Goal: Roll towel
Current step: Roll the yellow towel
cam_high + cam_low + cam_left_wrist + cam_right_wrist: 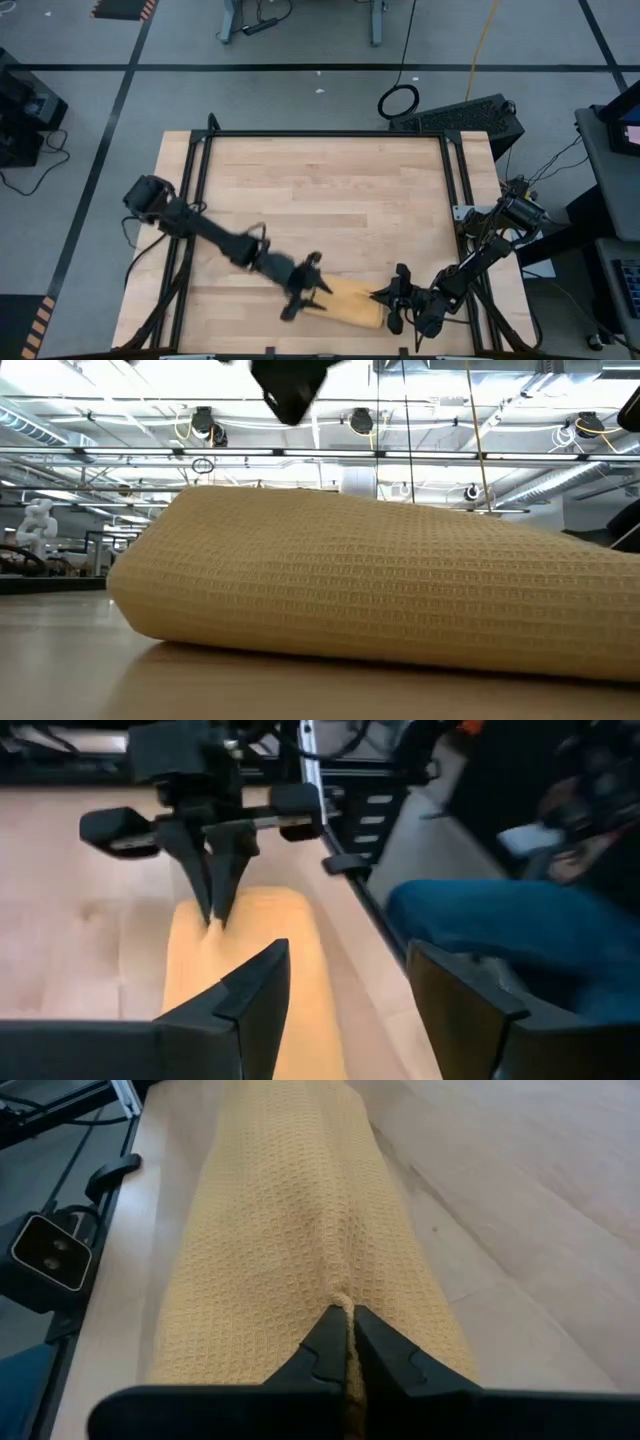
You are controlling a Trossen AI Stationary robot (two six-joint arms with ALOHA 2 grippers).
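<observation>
Rolled-up towel (352, 301) lying near the front edge of the bench (330, 190), toward its right corner, pinched at one end by the clenched right gripper (349, 1323), the left gripper (311, 293) half open and closing well above the opposite end.
</observation>
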